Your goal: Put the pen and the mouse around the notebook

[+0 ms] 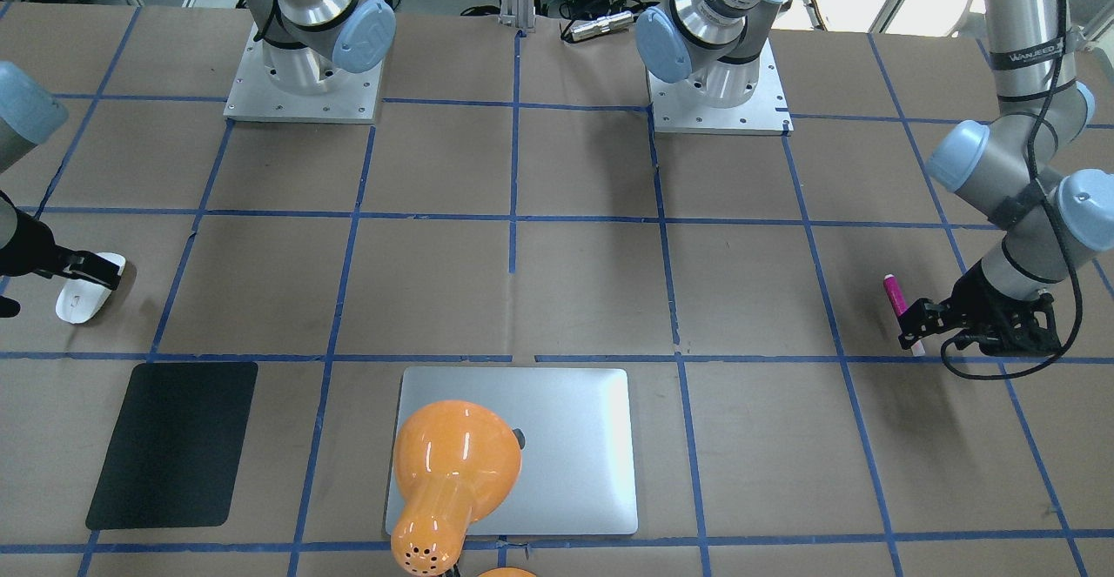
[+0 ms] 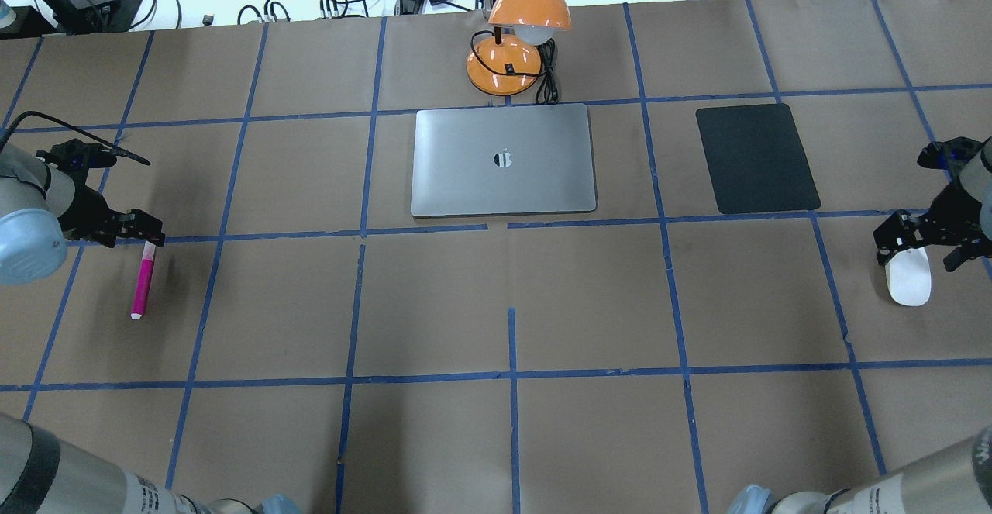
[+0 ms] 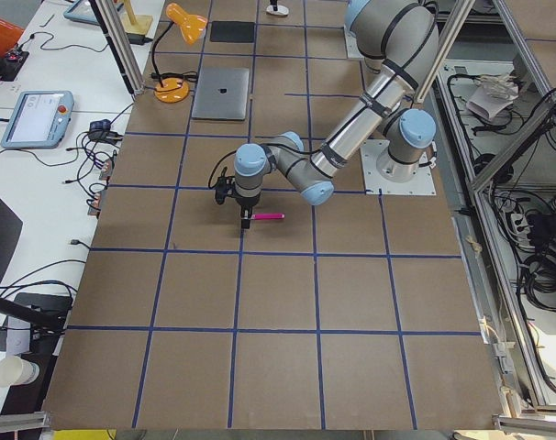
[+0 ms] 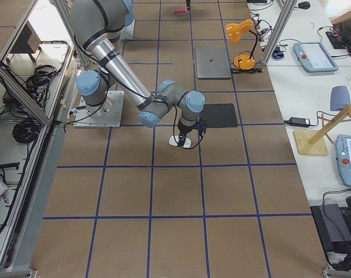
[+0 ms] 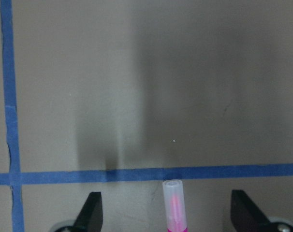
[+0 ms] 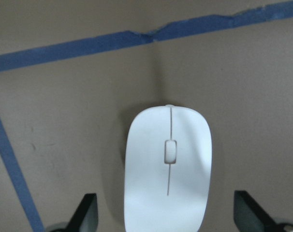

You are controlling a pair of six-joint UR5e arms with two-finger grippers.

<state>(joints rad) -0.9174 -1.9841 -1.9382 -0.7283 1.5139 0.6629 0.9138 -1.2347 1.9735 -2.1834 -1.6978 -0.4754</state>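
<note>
Orange desk lamp (image 1: 452, 464): glossy shade, closest to the front-facing camera, hiding part of the notebook there.

Table (image 2: 511, 297): brown paper covering, blue tape grid.

Notebook (image 2: 465, 161): closed silver-grey laptop with rounded corners and a dark centre logo, lying flat just beside the lamp base.

Black mat (image 2: 757, 159): thin and matte, near the notebook on the robot's right.

Mouse (image 2: 909, 277): white oval, far right, well apart from the notebook. Right gripper (image 6: 166, 209) jaws are spread either side, clear of it.

Pen (image 2: 142, 285): magenta, far left. Left gripper (image 5: 168, 212) jaws are spread wide around one end, not touching.
</note>
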